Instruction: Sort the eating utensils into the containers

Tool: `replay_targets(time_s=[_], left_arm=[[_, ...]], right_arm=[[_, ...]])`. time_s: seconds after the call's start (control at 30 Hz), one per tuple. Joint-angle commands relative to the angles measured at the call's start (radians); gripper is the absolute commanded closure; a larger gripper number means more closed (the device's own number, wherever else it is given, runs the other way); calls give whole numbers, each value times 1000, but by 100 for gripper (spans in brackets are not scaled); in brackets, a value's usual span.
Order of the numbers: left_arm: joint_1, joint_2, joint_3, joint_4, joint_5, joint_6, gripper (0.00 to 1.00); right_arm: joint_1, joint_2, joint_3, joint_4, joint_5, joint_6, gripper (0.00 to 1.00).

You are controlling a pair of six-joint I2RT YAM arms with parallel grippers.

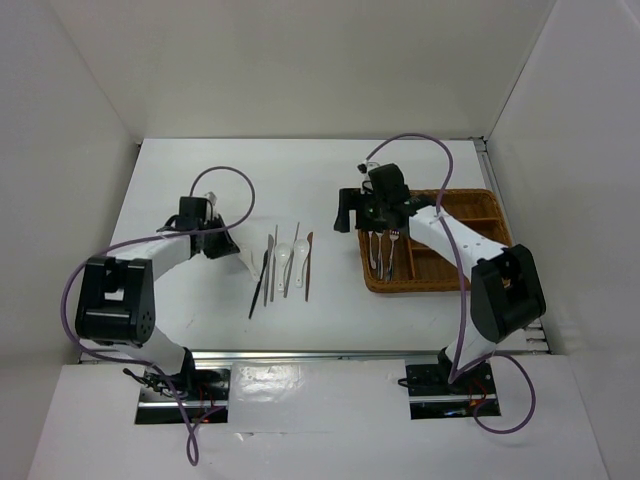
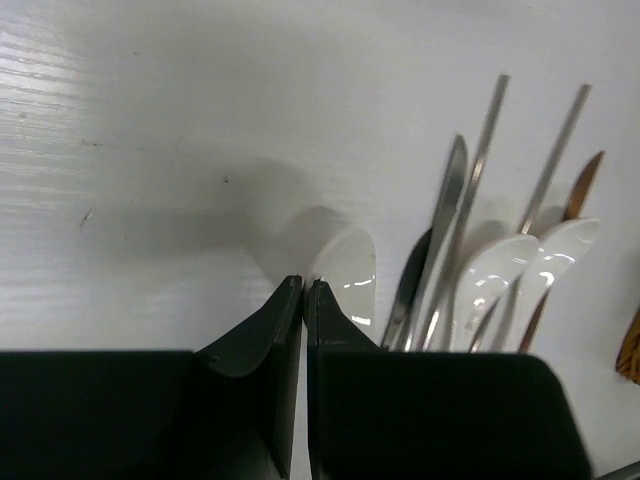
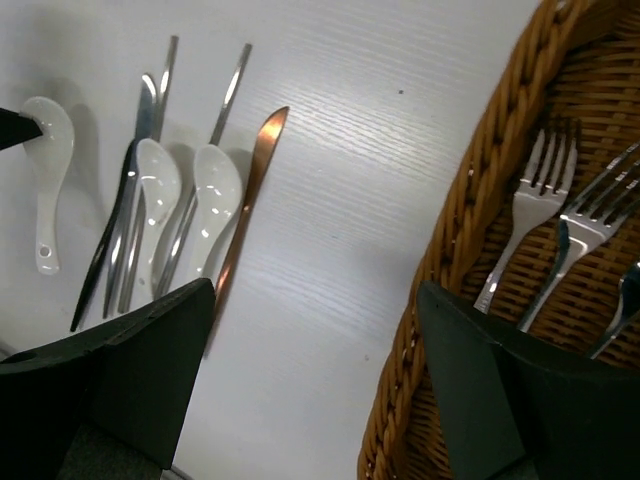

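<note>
My left gripper (image 2: 303, 285) is shut on the rim of a white spoon (image 2: 352, 270) that lies on the table at the left end of the utensil row. In the top view this gripper (image 1: 238, 252) sits just left of the row. Beside the spoon lie two more white spoons (image 2: 495, 272), a dark stick (image 2: 410, 285), grey metal sticks (image 2: 480, 150) and a brown stick (image 3: 255, 170). My right gripper (image 3: 315, 340) stands open astride the left rim of the wicker tray (image 3: 470, 230), nothing between its fingers. Forks (image 3: 530, 200) lie in the tray's left compartment.
The wicker tray (image 1: 440, 288) sits at the right of the table, divided into compartments, with forks (image 1: 385, 250) in the leftmost. White walls enclose the table on three sides. Purple cables arc above both arms.
</note>
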Motion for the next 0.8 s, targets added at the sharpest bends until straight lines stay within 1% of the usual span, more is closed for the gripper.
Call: replay_targets(time_s=[0.0,0.07,0.1,0.13,0.17,0.27,0.3,0.4,0.43,0.5,0.53,0.63,0.77], left_arm=[[5,-134,82,-24,33,40,89],[5,-163,114,-43,63,40,89],[5,-174,145,-52,72,31,89],[-8,-188,157,-52,85,31,89],[-27,-188,169,-61,85,3,89],[-74,-210,200,-52,85,-24,89],[-114,-210,212,-35,85,-43,88],[-175,-194,235,-12,85,-66,88],[-218,-185,245,-3,76,-80,88],[-258,-176,263,-3,65,-95,88],[-296,-162,278,-3,54,-107,88],[-343,-153,303,6,24,-129,88],[-406,-141,341,34,23,-138,88]], right_arm=[[10,-24,57,65,-121,-4,11],[41,-50,38,132,-199,-4,11],[53,-91,18,167,-218,-4,8],[64,-110,-29,251,-235,-4,6],[64,-127,-51,291,-290,17,1],[64,-138,-68,338,-347,50,1],[73,-129,-68,338,-376,50,1],[96,-116,-40,324,-376,50,1],[96,-116,-49,333,-376,39,1],[96,-152,-68,353,-376,39,1],[96,-152,-80,353,-367,39,1],[96,-164,-80,327,-347,39,1],[105,-216,-160,342,-333,77,2]])
